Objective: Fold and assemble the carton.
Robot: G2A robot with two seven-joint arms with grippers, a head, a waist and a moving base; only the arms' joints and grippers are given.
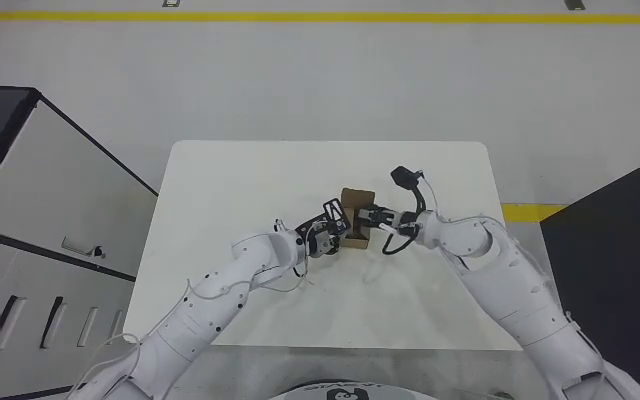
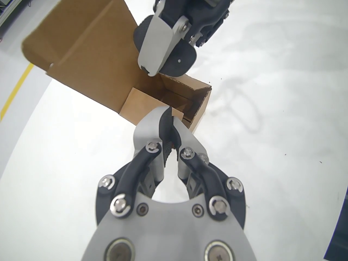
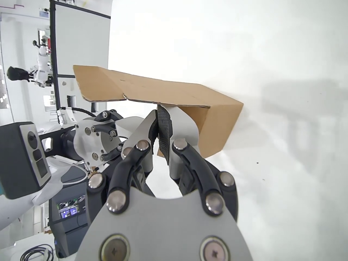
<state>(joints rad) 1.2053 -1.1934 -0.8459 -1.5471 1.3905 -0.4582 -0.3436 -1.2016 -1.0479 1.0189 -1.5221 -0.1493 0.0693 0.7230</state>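
Brown corrugated carton, flap raised, white table, left hand and right hand shut empty at its sides

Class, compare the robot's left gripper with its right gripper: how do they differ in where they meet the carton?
The left gripper is at the carton's side flap. The right gripper is at the opposite side, beside the tall open flap. In the top view the left gripper lies on the carton's left, the right gripper on its right. Both are shut with nothing between their fingers.
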